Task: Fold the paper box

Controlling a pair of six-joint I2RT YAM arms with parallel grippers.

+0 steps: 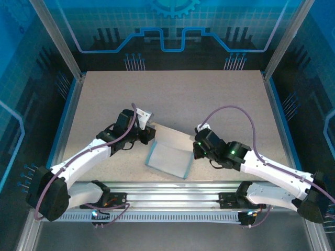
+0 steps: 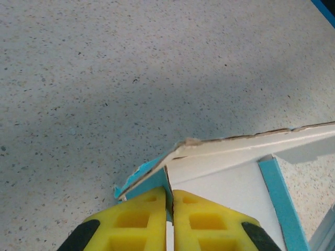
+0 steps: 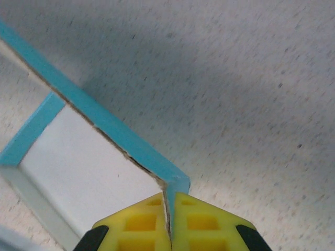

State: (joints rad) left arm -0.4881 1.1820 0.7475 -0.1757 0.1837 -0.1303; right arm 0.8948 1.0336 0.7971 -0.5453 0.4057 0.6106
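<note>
Top external: near the front edge, between the arms, sits the half-folded thin-cardboard paper box [image 1: 168, 157], white-grey inside with bright blue edges, left gripper [image 2: 168, 198] clamped on its left rear corner, right gripper [image 3: 170, 204] clamped on its right corner, speckled grey table [image 1: 172, 94] stretching beyond.

I see paper box [image 1: 168, 157] on table [image 1: 172, 94], near its front edge | left gripper [image 1: 151, 134] at box's left rear corner | right gripper [image 1: 197, 142] at box's right rear corner
</note>
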